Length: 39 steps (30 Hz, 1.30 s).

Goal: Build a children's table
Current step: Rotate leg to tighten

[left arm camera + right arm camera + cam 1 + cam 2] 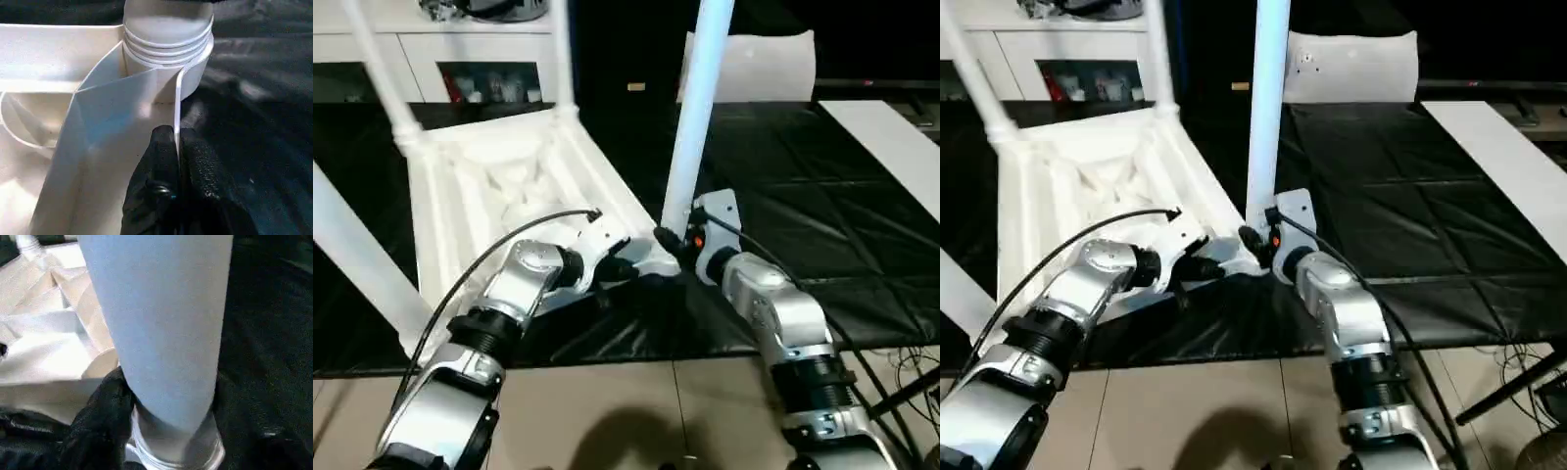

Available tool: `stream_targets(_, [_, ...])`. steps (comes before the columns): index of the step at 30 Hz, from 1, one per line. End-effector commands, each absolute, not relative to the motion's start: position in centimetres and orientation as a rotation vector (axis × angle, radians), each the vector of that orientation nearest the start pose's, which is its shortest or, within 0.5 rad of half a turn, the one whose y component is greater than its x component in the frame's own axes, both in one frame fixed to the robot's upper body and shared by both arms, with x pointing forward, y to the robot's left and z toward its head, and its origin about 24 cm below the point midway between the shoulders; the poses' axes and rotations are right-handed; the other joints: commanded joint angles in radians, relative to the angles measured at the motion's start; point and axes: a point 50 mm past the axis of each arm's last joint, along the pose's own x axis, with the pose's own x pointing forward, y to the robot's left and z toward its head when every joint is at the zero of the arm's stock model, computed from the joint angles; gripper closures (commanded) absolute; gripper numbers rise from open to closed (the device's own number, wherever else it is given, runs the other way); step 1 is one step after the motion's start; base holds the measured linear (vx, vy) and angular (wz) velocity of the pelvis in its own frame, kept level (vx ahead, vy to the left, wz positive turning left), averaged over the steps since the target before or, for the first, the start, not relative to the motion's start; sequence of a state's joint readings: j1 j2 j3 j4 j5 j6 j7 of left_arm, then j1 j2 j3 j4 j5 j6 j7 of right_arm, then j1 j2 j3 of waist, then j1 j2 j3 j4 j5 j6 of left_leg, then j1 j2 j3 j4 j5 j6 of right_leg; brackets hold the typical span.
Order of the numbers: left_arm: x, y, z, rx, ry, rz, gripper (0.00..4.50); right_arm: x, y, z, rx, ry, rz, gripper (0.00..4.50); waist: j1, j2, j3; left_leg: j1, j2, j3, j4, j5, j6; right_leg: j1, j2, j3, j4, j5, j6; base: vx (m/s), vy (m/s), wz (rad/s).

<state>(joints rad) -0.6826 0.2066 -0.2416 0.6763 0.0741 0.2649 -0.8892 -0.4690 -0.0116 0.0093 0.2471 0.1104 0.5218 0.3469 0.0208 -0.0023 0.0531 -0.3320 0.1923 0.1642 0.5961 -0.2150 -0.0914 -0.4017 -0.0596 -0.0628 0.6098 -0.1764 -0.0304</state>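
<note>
Left pincer (177, 147) pinches the tabletop (499, 186) rim; right pincer (161, 431) clasps the upright leg (695, 117) at its socket; no writing legible anywhere

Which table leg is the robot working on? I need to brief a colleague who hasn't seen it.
Find the upturned white tabletop on the black sheet. At its near corner stands a leg, the right gripper around its base; the other legs are ungripped.
</note>
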Motion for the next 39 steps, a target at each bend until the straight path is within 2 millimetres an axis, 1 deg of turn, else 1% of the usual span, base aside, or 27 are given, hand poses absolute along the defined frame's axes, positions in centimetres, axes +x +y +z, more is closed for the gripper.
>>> stream_targets(1, [34.3,7.9,7.0,0.352,0.348,-1.092,4.50,31.1,-5.8,6.4,0.159,0.335,0.720,1.57,0.007,0.013,-0.067,-0.015,0.023,-0.008,-0.069,-0.127,0.023,0.060,-0.073,0.052,-0.080,-0.207,-0.182,0.000,0.000,0.00])
stream_targets(2, [34.3,8.0,7.1,0.352,0.340,-1.090,4.50,31.0,-6.0,6.5,0.151,0.328,0.735,1.57,0.008,0.012,-0.068,-0.017,0.024,-0.007,-0.068,-0.098,0.032,0.063,-0.070,0.052,-0.074,-0.139,-0.197,0.000,0.000,0.00])
stream_targets(3, [34.1,8.6,7.1,0.364,0.320,-1.107,4.50,30.6,-6.7,6.7,0.121,0.304,0.775,1.38,0.010,0.016,-0.068,-0.019,0.023,-0.007,-0.067,-0.078,0.041,0.067,-0.070,0.051,-0.068,-0.088,-0.213,0.000,0.000,0.00])
stream_targets(4, [34.1,8.6,7.1,0.366,0.319,-1.109,4.50,30.6,-6.7,6.7,0.119,0.303,0.777,1.38,0.013,0.015,-0.068,-0.019,0.022,-0.006,-0.066,-0.074,0.049,0.069,-0.070,0.051,-0.070,-0.076,-0.215,0.000,0.000,0.00])
stream_targets(5, [33.9,9.0,7.1,0.387,0.313,-1.130,4.50,30.3,-7.2,6.7,0.099,0.289,0.805,1.34,0.015,0.016,-0.069,-0.019,0.023,-0.005,-0.065,-0.069,0.059,0.070,-0.072,0.053,-0.066,-0.055,-0.225,0.000,0.000,0.00])
stream_targets(7, [33.6,9.3,7.1,0.403,0.304,-1.171,4.50,30.0,-8.1,6.8,0.078,0.275,0.849,1.08,0.019,0.015,-0.067,-0.018,0.024,-0.005,-0.066,-0.077,0.065,0.072,-0.073,0.051,-0.069,-0.078,-0.225,0.000,0.000,0.00])
stream_targets(8, [33.4,9.5,7.1,0.404,0.304,-1.193,4.50,29.7,-8.5,6.9,0.066,0.265,0.871,0.98,0.019,0.017,-0.064,-0.018,0.027,-0.003,-0.067,-0.093,0.066,0.068,-0.075,0.052,-0.072,-0.107,-0.224,0.000,0.000,0.00])
stream_targets(9, [33.3,9.7,7.0,0.414,0.307,-1.209,4.50,29.6,-9.0,7.0,0.056,0.261,0.890,0.94,0.019,0.012,-0.063,-0.016,0.027,-0.002,-0.068,-0.105,0.060,0.068,-0.073,0.051,-0.075,-0.143,-0.217,0.000,0.000,0.00])
stream_targets(10, [33.2,9.8,7.0,0.419,0.309,-1.215,4.50,29.5,-9.2,7.0,0.045,0.258,0.899,0.88,0.021,0.013,-0.062,-0.016,0.027,-0.003,-0.068,-0.107,0.058,0.067,-0.074,0.051,-0.075,-0.155,-0.214,0.000,0.000,0.00])
stream_targets(11, [33.0,10.3,6.9,0.448,0.318,-1.254,4.50,29.1,-10.3,7.2,-0.022,0.244,0.953,0.76,0.025,0.016,-0.060,-0.014,0.029,-0.005,-0.070,-0.119,0.054,0.066,-0.075,0.050,-0.079,-0.188,-0.203,0.000,0.000,0.00])
stream_targets(12, [32.9,10.6,6.9,0.460,0.327,-1.271,4.50,28.8,-10.8,7.2,-0.056,0.247,0.988,0.63,0.023,0.013,-0.061,-0.013,0.029,-0.002,-0.069,-0.127,0.056,0.064,-0.073,0.052,-0.080,-0.195,-0.202,0.000,0.000,0.00])
stream_targets(13, [32.8,10.8,6.9,0.472,0.328,-1.296,4.50,28.6,-11.2,7.2,-0.077,0.253,1.019,0.54,0.026,0.014,-0.059,-0.013,0.030,-0.002,-0.070,-0.131,0.056,0.063,-0.074,0.052,-0.080,-0.207,-0.199,0.000,0.000,0.00])
stream_targets(14, [32.7,11.1,7.0,0.479,0.330,-1.334,4.50,28.4,-11.8,7.2,-0.103,0.258,1.063,0.54,0.027,0.015,-0.059,-0.015,0.029,-0.003,-0.070,-0.129,0.056,0.064,-0.074,0.052,-0.081,-0.212,-0.195,0.000,0.000,0.00])
stream_targets(15, [32.5,11.3,7.0,0.496,0.332,-1.374,4.50,28.1,-12.3,7.3,-0.124,0.265,1.104,0.54,0.029,0.012,-0.059,-0.015,0.029,-0.002,-0.069,-0.129,0.060,0.064,-0.074,0.052,-0.081,-0.219,-0.190,0.000,0.000,0.00])
stream_targets(16, [32.2,11.5,7.1,0.513,0.336,-1.411,4.50,27.9,-12.7,7.3,-0.146,0.269,1.143,0.54,0.033,0.014,-0.061,-0.015,0.030,-0.003,-0.068,-0.127,0.064,0.064,-0.075,0.052,-0.081,-0.218,-0.187,0.000,0.000,0.00])
stream_targets(17, [32.0,11.7,7.0,0.533,0.344,-1.448,4.50,27.7,-13.0,7.4,-0.161,0.272,1.180,0.54,0.038,0.011,-0.061,-0.014,0.032,-0.003,-0.068,-0.118,0.069,0.063,-0.077,0.053,-0.078,-0.202,-0.194,0.000,0.000,0.00])
stream_targets(18, [31.9,11.8,7.0,0.539,0.348,-1.461,4.50,27.6,-13.1,7.4,-0.164,0.274,1.194,0.54,0.040,0.012,-0.062,-0.013,0.032,-0.002,-0.068,-0.116,0.070,0.062,-0.076,0.053,-0.077,-0.195,-0.197,0.000,0.000,0.00])
stream_targets(19, [31.6,12.0,6.9,0.559,0.365,-1.513,4.50,27.4,-13.5,7.4,-0.174,0.277,1.246,0.54,0.044,0.022,-0.061,-0.014,0.033,-0.003,-0.067,-0.111,0.069,0.061,-0.077,0.052,-0.074,-0.181,-0.205,0.000,0.000,0.00])
stream_targets(21, [31.3,12.3,6.7,0.574,0.379,-1.558,4.50,27.2,-13.8,7.4,-0.182,0.285,1.287,0.54,0.046,0.016,-0.063,-0.014,0.034,-0.002,-0.067,-0.112,0.071,0.062,-0.075,0.050,-0.073,-0.164,-0.216,0.000,0.000,0.00])
stream_targets(26, [30.6,12.8,6.6,0.616,0.405,-1.663,4.50,27.4,-14.4,7.7,-0.190,0.291,1.376,0.54,0.057,0.015,-0.064,-0.013,0.035,-0.001,-0.066,-0.114,0.067,0.062,-0.076,0.049,-0.072,-0.172,-0.220,0.000,0.000,0.00])
stream_targets(27, [30.3,12.9,6.5,0.630,0.419,-1.712,4.50,27.5,-14.5,7.7,-0.189,0.294,1.415,0.80,0.062,0.019,-0.065,-0.012,0.036,0.000,-0.066,-0.115,0.068,0.060,-0.076,0.048,-0.070,-0.169,-0.225,0.000,0.000,0.00])
stream_targets(28, [30.3,12.9,6.5,0.630,0.419,-1.712,4.50,27.5,-14.5,7.7,-0.189,0.294,1.415,0.88,0.063,0.019,-0.065,-0.013,0.036,0.000,-0.066,-0.113,0.068,0.061,-0.076,0.048,-0.070,-0.164,-0.228,0.000,0.000,0.00])
stream_targets(30, [30.1,13.0,6.4,0.636,0.424,-1.729,4.50,27.6,-14.5,7.8,-0.188,0.293,1.432,0.91,0.070,0.020,-0.066,-0.011,0.038,0.001,-0.065,-0.112,0.065,0.059,-0.076,0.048,-0.068,-0.153,-0.232,0.000,0.000,0.00])
stream_targets(32, [29.9,12.9,6.3,0.643,0.426,-1.751,4.50,27.7,-14.4,7.8,-0.181,0.292,1.455,1.23,0.076,0.016,-0.067,-0.011,0.040,0.000,-0.066,-0.107,0.063,0.060,-0.077,0.047,-0.065,-0.144,-0.235,0.000,0.000,0.00])
stream_targets(36, [29.6,12.7,6.3,0.645,0.423,-1.774,4.50,27.7,-14.3,7.8,-0.181,0.299,1.491,1.54,0.077,0.015,-0.066,-0.013,0.039,0.000,-0.066,-0.103,0.060,0.061,-0.078,0.047,-0.064,-0.155,-0.229,0.000,0.000,0.00])
stream_targets(37, [29.6,12.7,6.2,0.646,0.423,-1.777,4.50,27.7,-14.3,7.8,-0.178,0.302,1.501,1.67,0.076,0.006,-0.066,-0.014,0.038,0.002,-0.065,-0.102,0.063,0.061,-0.077,0.047,-0.066,-0.160,-0.226,0.000,0.000,0.00])
stream_targets(39, [29.6,12.7,6.2,0.652,0.422,-1.779,4.50,27.6,-14.3,7.8,-0.167,0.314,1.527,1.74,0.079,0.011,-0.066,-0.014,0.038,0.001,-0.064,-0.096,0.066,0.061,-0.077,0.047,-0.066,-0.168,-0.219,0.000,0.000,0.00])
